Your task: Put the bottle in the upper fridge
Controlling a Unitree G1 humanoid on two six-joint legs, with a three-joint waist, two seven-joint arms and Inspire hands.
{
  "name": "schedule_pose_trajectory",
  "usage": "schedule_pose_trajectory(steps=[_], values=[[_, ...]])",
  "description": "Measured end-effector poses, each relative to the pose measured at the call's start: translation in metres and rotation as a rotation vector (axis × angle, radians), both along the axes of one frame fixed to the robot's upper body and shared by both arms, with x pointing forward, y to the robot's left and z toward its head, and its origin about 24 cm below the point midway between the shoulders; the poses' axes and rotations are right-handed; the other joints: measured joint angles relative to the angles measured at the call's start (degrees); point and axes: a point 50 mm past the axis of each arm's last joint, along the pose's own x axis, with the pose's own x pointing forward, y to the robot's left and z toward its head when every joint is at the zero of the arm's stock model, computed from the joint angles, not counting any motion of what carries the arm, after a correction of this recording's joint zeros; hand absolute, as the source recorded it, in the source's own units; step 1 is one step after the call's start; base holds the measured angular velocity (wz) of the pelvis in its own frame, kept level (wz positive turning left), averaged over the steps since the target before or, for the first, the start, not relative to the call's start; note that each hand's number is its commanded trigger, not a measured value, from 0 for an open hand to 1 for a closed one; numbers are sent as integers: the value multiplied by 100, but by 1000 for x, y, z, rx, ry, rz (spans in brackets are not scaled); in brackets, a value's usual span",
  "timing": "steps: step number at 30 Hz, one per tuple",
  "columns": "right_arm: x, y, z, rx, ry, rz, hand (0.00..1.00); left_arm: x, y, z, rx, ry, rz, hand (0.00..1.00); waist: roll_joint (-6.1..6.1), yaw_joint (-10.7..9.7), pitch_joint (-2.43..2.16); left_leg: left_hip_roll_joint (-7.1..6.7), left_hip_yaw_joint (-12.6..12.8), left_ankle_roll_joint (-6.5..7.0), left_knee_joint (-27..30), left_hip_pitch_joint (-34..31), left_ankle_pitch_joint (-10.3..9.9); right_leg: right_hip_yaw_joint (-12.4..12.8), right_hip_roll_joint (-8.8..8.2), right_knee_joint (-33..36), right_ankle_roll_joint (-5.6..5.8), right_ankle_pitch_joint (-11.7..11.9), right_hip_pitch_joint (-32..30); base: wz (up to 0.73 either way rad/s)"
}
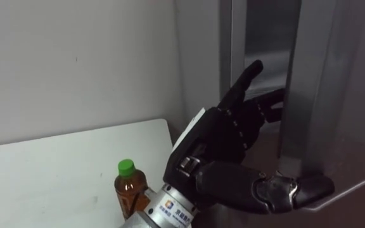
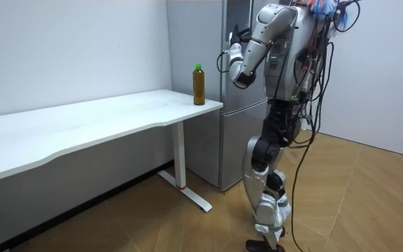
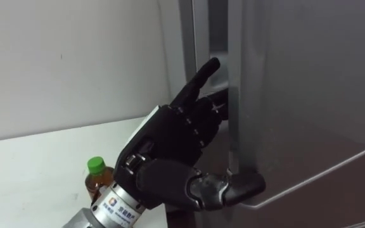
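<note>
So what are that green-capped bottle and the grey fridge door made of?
The green-capped bottle: probably clear plastic, since amber liquid shows through; glass isn't ruled out. The grey fridge door: looks like brushed or painted metal, with a dull, soft sheen.

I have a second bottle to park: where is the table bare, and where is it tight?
The white table is bare from the room view's left end up to the bottle at its corner by the fridge. Tight there: the left hand is at the fridge door's edge, just beyond the bottle.
</note>
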Motion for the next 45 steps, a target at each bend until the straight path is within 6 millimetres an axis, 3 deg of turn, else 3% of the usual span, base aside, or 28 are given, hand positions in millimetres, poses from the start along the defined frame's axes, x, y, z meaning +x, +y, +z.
schedule_pose_trajectory(steps=[12,17,28,35,45], values=[[1,0,0,0,-4,-4,0,-3,-5,-1,7,6,-23,0,23,-57,-3,16,431,52,-36,82,-30,214,11,-14,47,118,-44,-12],[3,-1,1,-1,-5,-4,0,-5,-11,-1,16,11,-54,0,83,-274,-35,16,486,54,-52,113,-29,205,6,-15,50,133,-45,-4],[7,-4,2,5,-15,-44,0,-16,-35,-5,107,5,-225,0,196,-609,-7,40,751,47,-92,178,-31,199,0,9,17,153,-136,-14],[3,-12,4,1,-1,-93,0,-17,-36,-11,156,19,-272,0,207,-779,-2,39,789,42,-50,101,-25,217,13,14,7,146,-237,-3],[3,-13,4,-1,8,-91,0,-17,-36,-13,174,22,-292,0,195,-785,6,39,782,38,-44,90,-28,215,9,19,4,140,-264,-2]])
